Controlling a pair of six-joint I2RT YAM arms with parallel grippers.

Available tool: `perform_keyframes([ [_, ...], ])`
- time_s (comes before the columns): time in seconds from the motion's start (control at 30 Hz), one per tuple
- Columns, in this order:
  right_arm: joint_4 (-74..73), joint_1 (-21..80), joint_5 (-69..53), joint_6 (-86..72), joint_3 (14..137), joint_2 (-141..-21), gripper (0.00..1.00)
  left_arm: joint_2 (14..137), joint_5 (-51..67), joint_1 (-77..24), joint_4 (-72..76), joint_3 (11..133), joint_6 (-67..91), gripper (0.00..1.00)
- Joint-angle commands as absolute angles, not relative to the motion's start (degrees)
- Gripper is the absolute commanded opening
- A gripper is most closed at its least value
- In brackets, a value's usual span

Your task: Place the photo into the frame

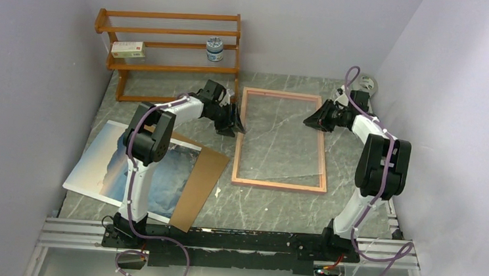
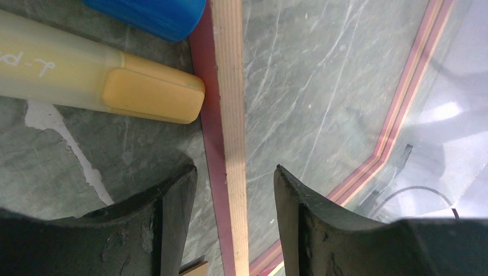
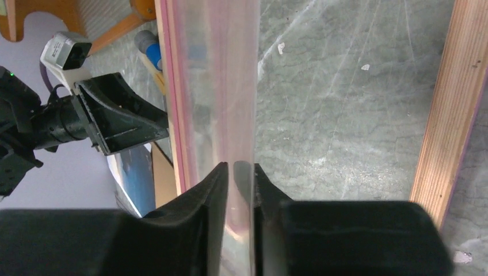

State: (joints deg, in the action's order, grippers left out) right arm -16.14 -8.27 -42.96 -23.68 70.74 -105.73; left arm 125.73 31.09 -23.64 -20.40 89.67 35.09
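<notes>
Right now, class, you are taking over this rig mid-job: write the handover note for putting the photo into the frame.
Left gripper: open, jaws astride the frame's left rail, not touching it.
Right gripper: jaws almost closed about the edge of a clear pane at the frame; grip unclear.
Photo: flat on the table at the left, partly on the brown hardboard sheet.
Done: frame lies wood side up, nothing in it but the pane.
Left: the photo is not yet picked up or placed.

place: robot lab booth | cues: blank walls (image 1: 30, 62); aluminium mounting rail (image 1: 70, 231)
</notes>
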Motion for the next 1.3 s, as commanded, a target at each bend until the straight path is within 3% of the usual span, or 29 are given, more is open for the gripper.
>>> perform_keyframes([
  [0.0,-13.9,-7.2,-40.9,-24.6,70.8,-102.7,0.30,126.5,29.6,-24.0,-21.7,87.8,33.4,0.59],
  [0.33,-24.1,-6.5,-35.2,-22.2,75.3,-102.2,0.83,125.3,29.4,-24.0,-20.7,86.6,34.1,0.76],
  [0.63,-36.0,-6.4,-28.1,-21.7,79.3,-103.6,0.96,124.0,26.9,-23.9,-22.1,85.9,33.1,0.85],
  [0.87,-39.3,-6.4,-15.7,-23.2,76.2,-100.2,0.94,123.2,27.2,-23.8,-22.8,85.7,31.9,0.86],
  [1.2,-38.0,-5.8,-11.3,-22.6,73.2,-98.2,0.57,123.3,27.1,-23.8,-24.3,85.8,31.4,0.84],
  [1.27,-37.8,-5.6,-11.9,-22.6,72.4,-98.4,0.53,123.3,27.2,-23.8,-24.1,85.6,31.5,0.84],
])
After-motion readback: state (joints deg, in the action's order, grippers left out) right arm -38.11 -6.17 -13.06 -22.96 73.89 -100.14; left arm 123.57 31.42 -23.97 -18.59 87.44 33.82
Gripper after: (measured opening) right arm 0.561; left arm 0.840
